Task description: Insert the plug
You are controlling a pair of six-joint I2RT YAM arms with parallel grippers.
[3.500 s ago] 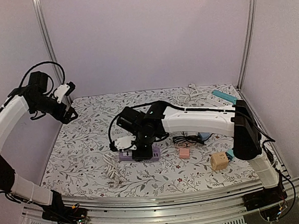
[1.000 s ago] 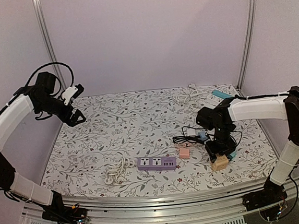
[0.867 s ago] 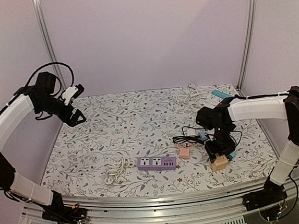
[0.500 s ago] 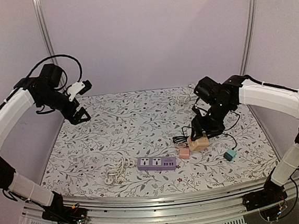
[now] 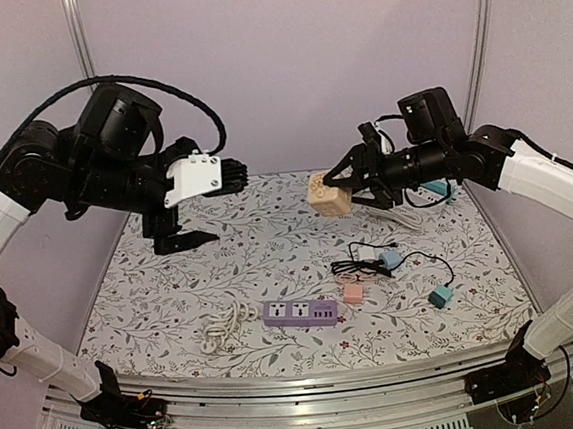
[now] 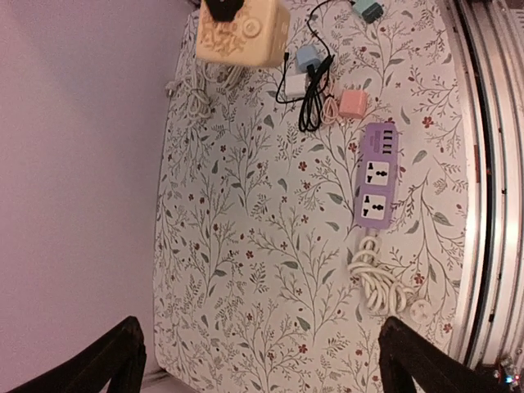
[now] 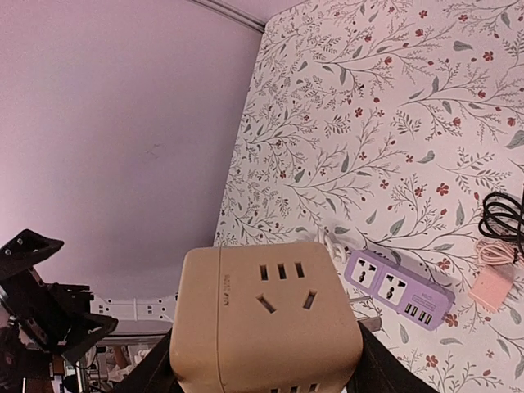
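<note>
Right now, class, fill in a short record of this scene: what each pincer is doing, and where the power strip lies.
Right pincer: shut on tan cube socket, held above the table
Left pincer: open, empty, raised
Purple power strip: flat on the table near its front edge, sockets unoccupied
Pink plug: on the table, just beyond the strip's right end

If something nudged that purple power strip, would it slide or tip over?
Probably slide, not tip: the purple power strip lies flat and low on the floral table cover. Its white coiled cord looks floppy, so it would likely trail and uncoil rather than resist.
</note>
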